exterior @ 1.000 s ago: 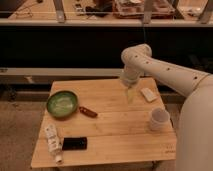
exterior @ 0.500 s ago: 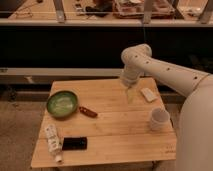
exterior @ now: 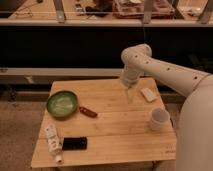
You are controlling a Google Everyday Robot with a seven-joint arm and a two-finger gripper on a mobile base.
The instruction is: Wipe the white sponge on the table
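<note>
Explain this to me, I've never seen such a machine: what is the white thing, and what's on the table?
The white thing is a robot arm, reaching in from the right. There is only one picture, from a camera looking down at the wooden table. The arm's hand hangs open over the far side of the table, holding nothing. Just to the right of it in the picture lies the sponge, untouched. Also on the table are a white cup, a green bowl, a small reddish object, a white tube and a flat black object.
</note>
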